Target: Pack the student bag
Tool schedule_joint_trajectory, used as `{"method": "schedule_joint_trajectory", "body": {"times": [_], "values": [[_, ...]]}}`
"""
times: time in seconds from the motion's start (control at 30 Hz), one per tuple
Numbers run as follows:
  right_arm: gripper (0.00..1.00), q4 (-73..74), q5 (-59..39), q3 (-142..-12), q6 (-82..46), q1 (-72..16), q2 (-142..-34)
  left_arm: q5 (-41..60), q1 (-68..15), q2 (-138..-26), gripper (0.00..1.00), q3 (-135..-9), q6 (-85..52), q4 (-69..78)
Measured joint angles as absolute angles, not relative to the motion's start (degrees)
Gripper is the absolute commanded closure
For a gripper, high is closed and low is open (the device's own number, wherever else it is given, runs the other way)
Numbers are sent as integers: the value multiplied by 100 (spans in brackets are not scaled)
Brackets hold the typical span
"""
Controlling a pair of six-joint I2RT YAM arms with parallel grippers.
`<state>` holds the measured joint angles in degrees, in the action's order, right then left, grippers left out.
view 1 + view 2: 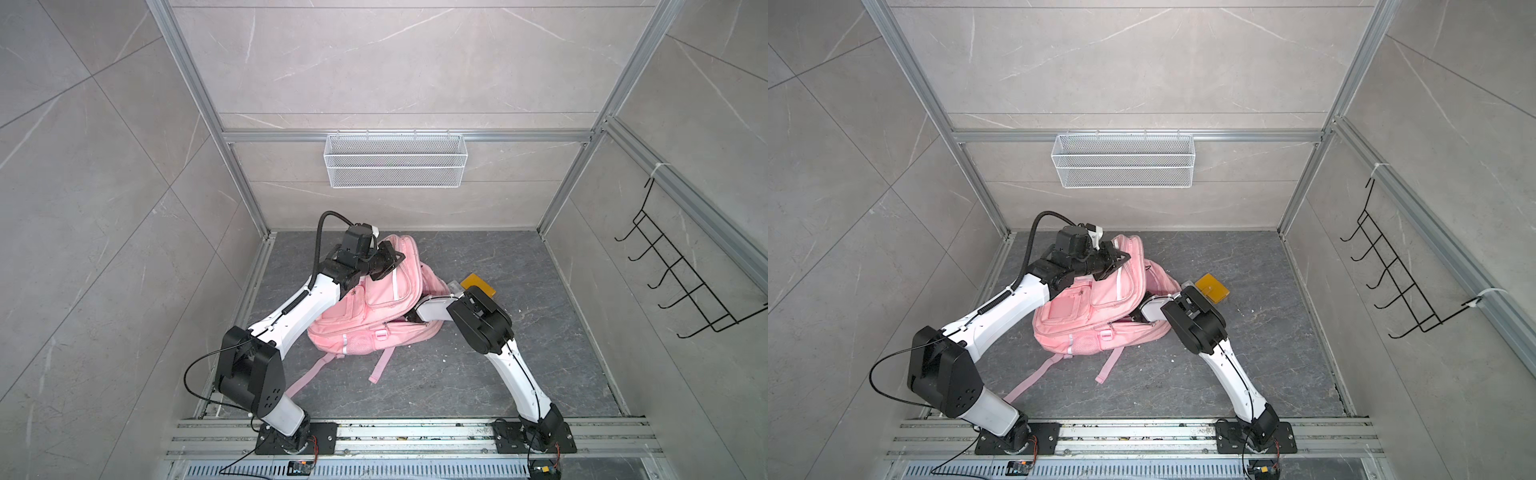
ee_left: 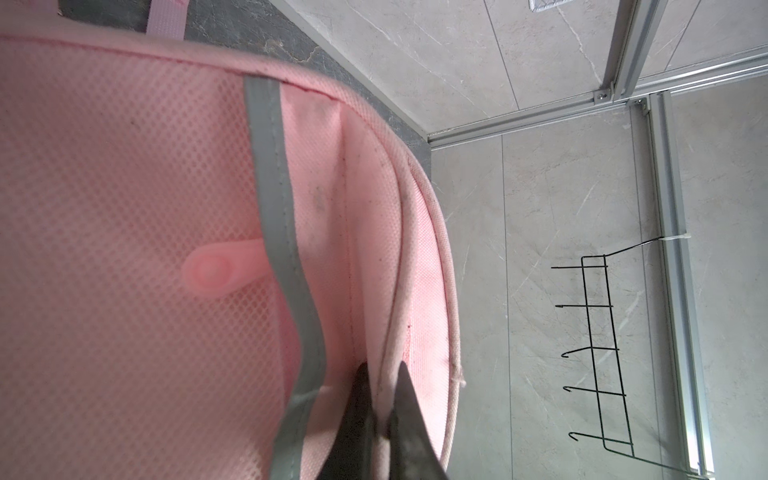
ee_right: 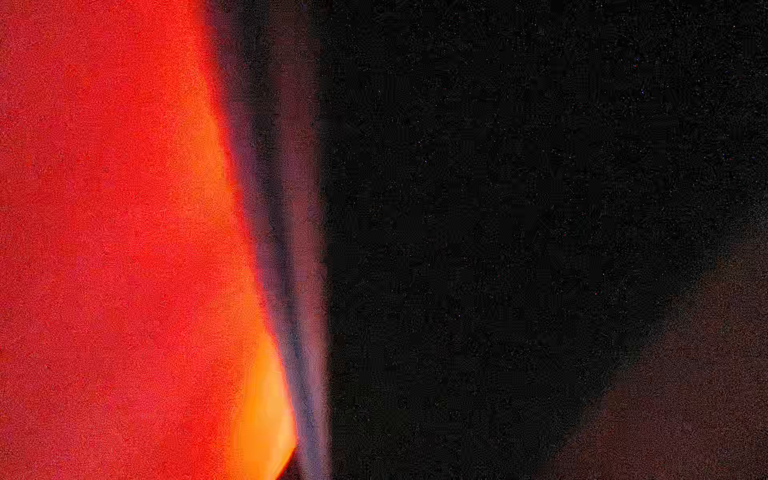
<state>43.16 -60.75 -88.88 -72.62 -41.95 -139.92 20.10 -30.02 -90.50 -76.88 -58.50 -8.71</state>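
Pink piping along a seam of the student bag is clenched in the left pincer. Its two dark fingers meet on the cord in the left wrist view, beside a grey reflective stripe. In both top views this pincer holds the bag's upper end raised, while the rest of the bag lies near the middle of the dark grey stone surface. The straps trail toward the robot's base. The right arm reaches into the bag's opening from the side. The right pincer is hidden inside, and its wrist view gives only a red glow and blackness, so whether it is released or clenched cannot be told. A flat yellow object, possibly a book, lies on the surface just behind that arm. A white wire basket hangs on the back wall and a black hook rack on the right wall.
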Motion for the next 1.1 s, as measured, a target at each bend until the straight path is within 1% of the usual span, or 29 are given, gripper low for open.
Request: {"method": "schedule_joint_trajectory", "body": {"times": [0.07,0.1,0.2,0.23,0.37,0.47,0.77,0.87,1.1], "values": [[63,3693,-6016,-8917,-6746,-4204,-13867,2001,-3000,-9050,100,-7688,-5857,-851],[57,3334,-5959,-8917,-6482,-4204,-13767,1992,-2998,-9050,100,-7688,-5859,-816],[32,2600,-5811,-8884,-5964,-4187,-13535,1973,-2963,-9045,100,-7688,-5872,-681],[27,2436,-5769,-8836,-5837,-4176,-13454,1979,-2943,-9032,100,-7684,-5881,-644],[15,2023,-5601,-8466,-5520,-4104,-13006,2091,-2812,-8851,100,-7500,-5898,-482],[0,1841,-5470,-8044,-5413,-3983,-12543,2147,-2692,-8687,100,-7463,-5739,-648],[0,1765,-4941,-6724,-5247,-3645,-10989,2169,-2510,-8329,100,-7461,-4866,-1546],[0,1288,-4598,-6361,-4788,-3623,-10403,2180,-2502,-8274,100,-7371,-4755,-1647],[0,-69,-3035,-5693,-3924,-3485,-8831,2598,-2600,-8340,100,-7096,-4737,-1428]]}}
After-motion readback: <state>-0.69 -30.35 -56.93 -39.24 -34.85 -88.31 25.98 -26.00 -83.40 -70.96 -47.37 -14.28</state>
